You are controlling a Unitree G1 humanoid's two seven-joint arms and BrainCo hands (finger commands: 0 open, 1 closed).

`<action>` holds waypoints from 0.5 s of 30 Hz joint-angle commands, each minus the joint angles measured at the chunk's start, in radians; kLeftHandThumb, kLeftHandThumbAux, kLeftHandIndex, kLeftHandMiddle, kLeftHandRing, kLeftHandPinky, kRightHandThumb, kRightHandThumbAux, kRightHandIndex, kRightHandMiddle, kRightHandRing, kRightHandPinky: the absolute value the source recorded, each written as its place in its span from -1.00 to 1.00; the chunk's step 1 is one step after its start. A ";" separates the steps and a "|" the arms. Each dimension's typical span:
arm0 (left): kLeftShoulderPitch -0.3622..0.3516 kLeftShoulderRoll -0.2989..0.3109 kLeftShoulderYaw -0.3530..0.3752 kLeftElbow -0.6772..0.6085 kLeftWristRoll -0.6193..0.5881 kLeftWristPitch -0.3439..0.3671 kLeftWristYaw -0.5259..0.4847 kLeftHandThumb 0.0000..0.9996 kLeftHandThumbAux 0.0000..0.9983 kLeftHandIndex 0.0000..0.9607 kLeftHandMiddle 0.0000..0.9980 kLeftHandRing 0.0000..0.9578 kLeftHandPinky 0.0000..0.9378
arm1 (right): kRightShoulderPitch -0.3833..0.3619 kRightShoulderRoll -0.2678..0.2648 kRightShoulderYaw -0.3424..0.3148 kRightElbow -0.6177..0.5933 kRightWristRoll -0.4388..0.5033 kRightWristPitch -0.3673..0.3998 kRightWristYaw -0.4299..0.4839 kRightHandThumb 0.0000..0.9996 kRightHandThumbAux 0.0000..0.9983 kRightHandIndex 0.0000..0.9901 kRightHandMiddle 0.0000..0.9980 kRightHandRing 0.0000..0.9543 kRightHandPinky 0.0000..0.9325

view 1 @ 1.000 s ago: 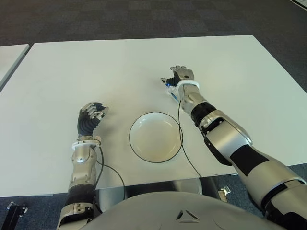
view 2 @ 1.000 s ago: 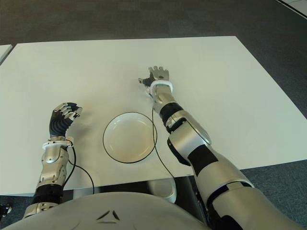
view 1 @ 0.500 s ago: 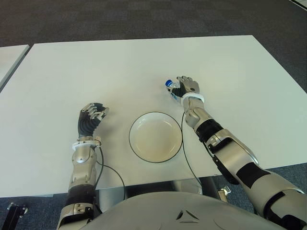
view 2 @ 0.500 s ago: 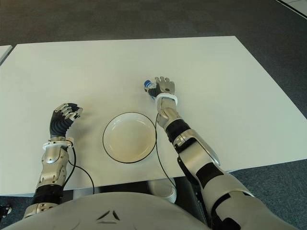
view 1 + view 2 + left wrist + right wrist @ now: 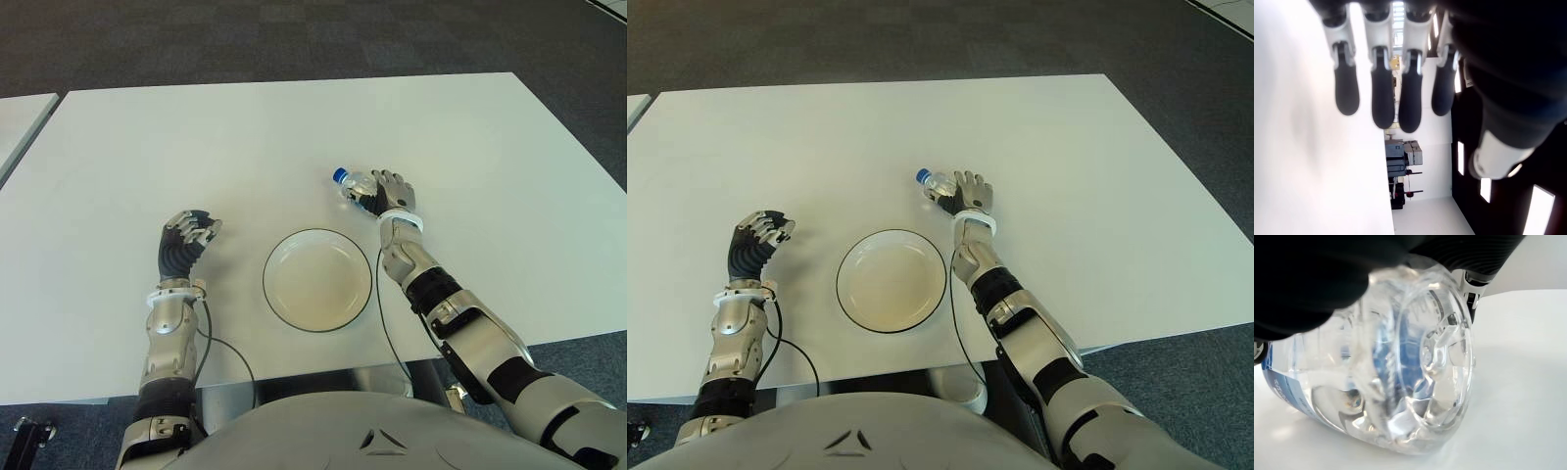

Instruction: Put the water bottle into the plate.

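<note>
A small clear water bottle (image 5: 355,186) with a blue cap lies on the table against my open right hand (image 5: 384,196), tilted with its cap toward the left, just beyond the right rim of the plate. The right wrist view shows the bottle's base (image 5: 1415,382) close up under my dark fingers. The white plate (image 5: 318,281) with a dark rim sits on the white table (image 5: 196,137) in front of me, with nothing in it. My left hand (image 5: 188,235) shows to the left of the plate, its fingers curled and holding nothing.
A black cable (image 5: 384,323) runs from my right wrist past the plate's right edge toward the table's near edge. Another cable (image 5: 230,348) trails from my left wrist. A second table (image 5: 15,122) shows at the far left.
My right hand has come down to the bottle, still open. The left hand has stayed put.
</note>
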 commanded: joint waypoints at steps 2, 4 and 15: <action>0.013 -0.005 -0.002 -0.011 -0.006 0.023 -0.007 0.41 0.43 -0.10 -0.02 0.00 0.03 | 0.063 0.003 -0.026 0.073 0.038 -0.005 0.001 0.08 -0.69 -1.00 -1.00 -1.00 -1.00; 0.014 -0.006 -0.001 -0.013 -0.005 0.023 -0.006 0.41 0.43 -0.10 -0.02 0.00 0.02 | 0.065 0.007 -0.031 0.092 0.041 -0.005 -0.003 0.07 -0.68 -1.00 -1.00 -1.00 -1.00; 0.020 -0.004 -0.001 -0.021 0.002 0.031 -0.002 0.41 0.43 -0.10 -0.04 -0.01 0.01 | 0.026 0.048 -0.044 0.262 0.051 -0.008 -0.021 0.07 -0.65 -1.00 -1.00 -1.00 -1.00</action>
